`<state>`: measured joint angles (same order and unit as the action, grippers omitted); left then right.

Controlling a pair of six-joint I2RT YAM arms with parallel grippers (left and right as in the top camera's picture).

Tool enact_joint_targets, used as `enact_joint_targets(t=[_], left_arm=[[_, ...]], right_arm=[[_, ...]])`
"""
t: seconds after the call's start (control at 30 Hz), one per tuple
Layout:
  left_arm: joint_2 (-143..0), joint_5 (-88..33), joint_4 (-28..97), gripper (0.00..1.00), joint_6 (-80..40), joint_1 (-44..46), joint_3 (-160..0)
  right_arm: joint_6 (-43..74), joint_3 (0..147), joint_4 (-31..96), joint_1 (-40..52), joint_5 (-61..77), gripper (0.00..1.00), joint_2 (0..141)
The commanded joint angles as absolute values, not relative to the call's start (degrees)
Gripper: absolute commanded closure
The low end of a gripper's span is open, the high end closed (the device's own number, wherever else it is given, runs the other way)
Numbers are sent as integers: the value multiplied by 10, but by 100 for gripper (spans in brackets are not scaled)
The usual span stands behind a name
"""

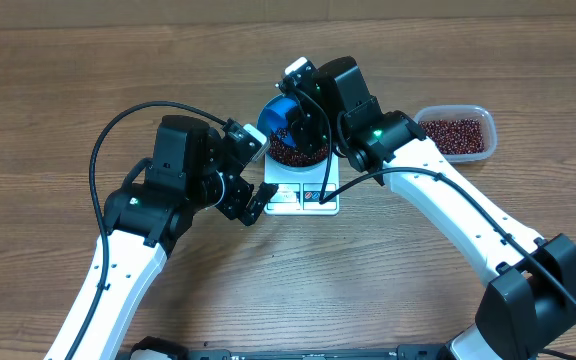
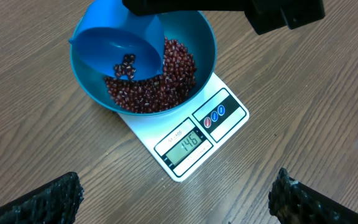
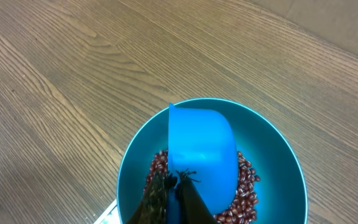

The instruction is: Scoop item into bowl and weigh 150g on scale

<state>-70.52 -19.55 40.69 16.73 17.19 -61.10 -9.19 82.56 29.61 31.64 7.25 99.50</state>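
READOUT | scale (image 2: 161, 129) display (image 2: 190, 140) shows 146 | just ahead of my left gripper (image 2: 179, 200) | small print above it: unreadable

Your left gripper (image 1: 248, 205) hangs wide open at near left; your right gripper (image 3: 173, 198), farther off, is clamped tight.

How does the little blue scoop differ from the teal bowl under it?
The bowl is teal and round; the scoop is brighter blue and smaller. The bowl sits level on the scale; the scoop hangs tilted over it in the right tool. The bowl holds a heap of beans; the scoop only a few. Both are smooth.
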Motion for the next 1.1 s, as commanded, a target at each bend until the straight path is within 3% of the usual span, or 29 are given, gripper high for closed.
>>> enact_joint_targets(t=[0.0, 1.07], left_arm=[[-709, -206, 405, 1, 176, 170, -606], [-709, -206, 405, 1, 176, 170, -606]], right_arm=[[-88, 838, 292, 317, 76, 96, 991], [-90, 838, 319, 317, 24, 96, 935]])
